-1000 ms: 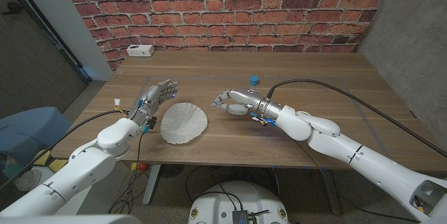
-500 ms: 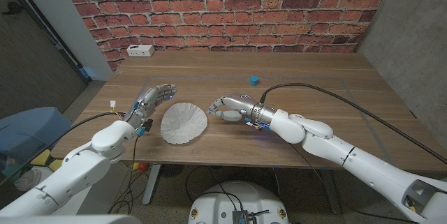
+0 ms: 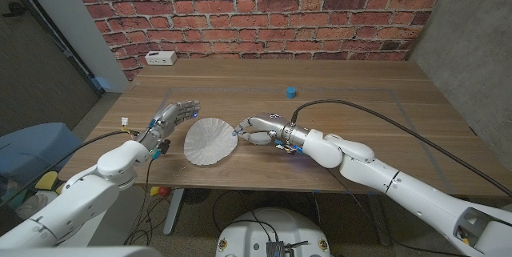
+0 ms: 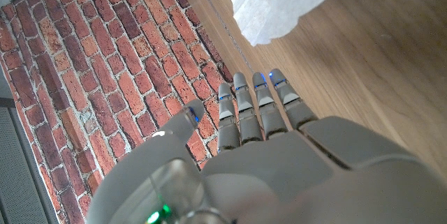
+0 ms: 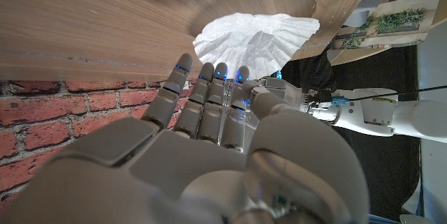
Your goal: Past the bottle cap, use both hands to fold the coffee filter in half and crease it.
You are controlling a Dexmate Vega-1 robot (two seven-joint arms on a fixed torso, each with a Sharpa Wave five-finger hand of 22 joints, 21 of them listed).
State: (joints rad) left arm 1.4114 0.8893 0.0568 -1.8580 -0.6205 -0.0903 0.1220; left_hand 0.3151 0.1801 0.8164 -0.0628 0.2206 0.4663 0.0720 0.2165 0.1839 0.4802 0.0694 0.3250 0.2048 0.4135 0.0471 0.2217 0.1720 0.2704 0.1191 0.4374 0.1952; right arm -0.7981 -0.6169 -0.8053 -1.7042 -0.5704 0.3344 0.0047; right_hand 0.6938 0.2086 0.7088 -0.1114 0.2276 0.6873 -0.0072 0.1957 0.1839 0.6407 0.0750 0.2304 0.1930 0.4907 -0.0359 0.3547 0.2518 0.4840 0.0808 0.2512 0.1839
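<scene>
Lying flat on the wooden table [image 3: 360,89], the white coffee filter [image 3: 210,140] sat between both hands. The right hand [image 3: 254,127] reached its edge, fingers curled, holding nothing. The left hand [image 3: 170,118] stayed beside it, fingers spread.

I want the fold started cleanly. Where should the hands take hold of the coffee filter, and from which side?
Probably at the fluted rim, which stands up off the table. The filter lies open between the hands, so the right hand could pinch the rim's right edge and the left hand the left edge, each coming in sideways. The flat centre offers nothing to pinch.
</scene>
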